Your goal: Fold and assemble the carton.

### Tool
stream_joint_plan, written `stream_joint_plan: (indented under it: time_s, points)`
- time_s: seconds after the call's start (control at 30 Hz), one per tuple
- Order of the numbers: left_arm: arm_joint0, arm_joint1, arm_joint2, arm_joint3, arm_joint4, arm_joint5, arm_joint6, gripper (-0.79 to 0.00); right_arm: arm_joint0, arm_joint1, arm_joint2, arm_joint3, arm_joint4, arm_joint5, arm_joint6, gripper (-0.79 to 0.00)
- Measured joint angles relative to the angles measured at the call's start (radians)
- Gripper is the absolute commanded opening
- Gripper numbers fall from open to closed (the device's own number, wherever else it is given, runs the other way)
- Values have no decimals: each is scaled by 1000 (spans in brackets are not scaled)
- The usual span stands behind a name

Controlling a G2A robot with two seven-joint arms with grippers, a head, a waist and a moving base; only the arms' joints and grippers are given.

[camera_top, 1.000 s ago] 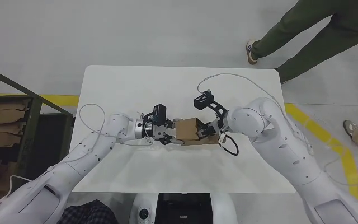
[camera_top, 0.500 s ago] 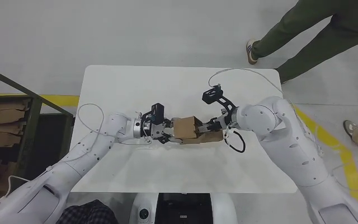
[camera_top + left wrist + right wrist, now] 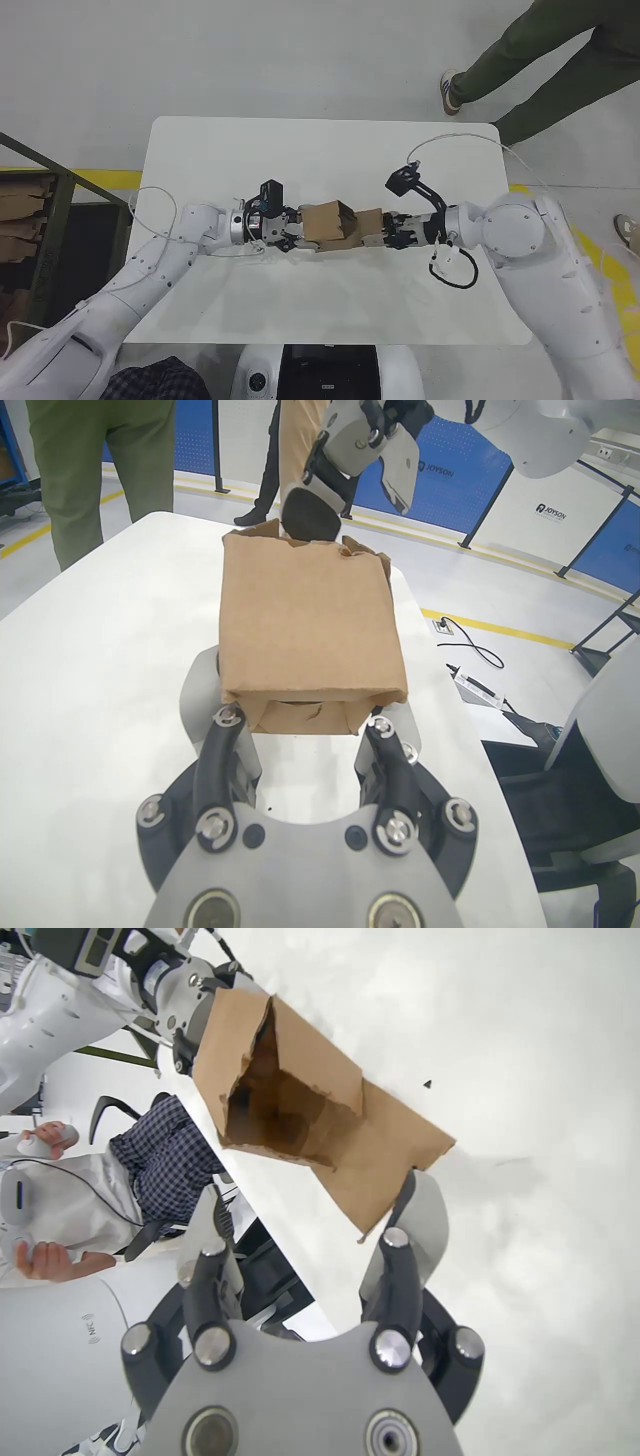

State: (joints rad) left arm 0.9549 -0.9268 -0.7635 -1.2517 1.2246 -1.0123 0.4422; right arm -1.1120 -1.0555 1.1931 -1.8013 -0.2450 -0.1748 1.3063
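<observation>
1. The carton is held on its side above the middle of the tabletop, between the two arms. It does not rest on the surface but is held up in the air by the left gripper.
2. The left gripper grasps the carton's near end, one finger against each side wall.
3. The right gripper is spread wide at the far end and holds nothing. One of its fingers touches the edge of the loose flap.
4. The step in hand looks like folding that flap over the open mouth.
5. To do it well, the left grasp should be firm but not crushing, so the tube stays square.
6. The right finger should push close to the flap's crease and sweep it toward the mouth. That way the board bends at the score, not mid-panel.
7. The mouth's edges look ragged, so a slow push would avoid a snag or tear.
8. The carton's long axis runs across the tabletop from one gripper to the other. Its open mouth and outstretched flap point toward the right arm, and the other end points into the left gripper.
</observation>
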Motion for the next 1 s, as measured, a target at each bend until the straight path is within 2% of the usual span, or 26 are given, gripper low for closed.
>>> stream_joint_plan:
  time_s: [0.13,0.4,0.73,1.0]
  points:
    - [11,0,-10,-6,5,0,-5,-419,-44,7,22,-9,65,-38,-10,-785]
    - [20,-5,-16,-16,3,0,-18,-416,-80,12,21,-3,121,-48,-71,-785]
    - [26,-9,-16,-44,0,0,-15,-416,-11,-4,-61,105,169,-7,-136,-785]
    - [25,-7,-10,-47,-5,0,-9,-416,43,-13,-113,133,171,0,-151,-785]
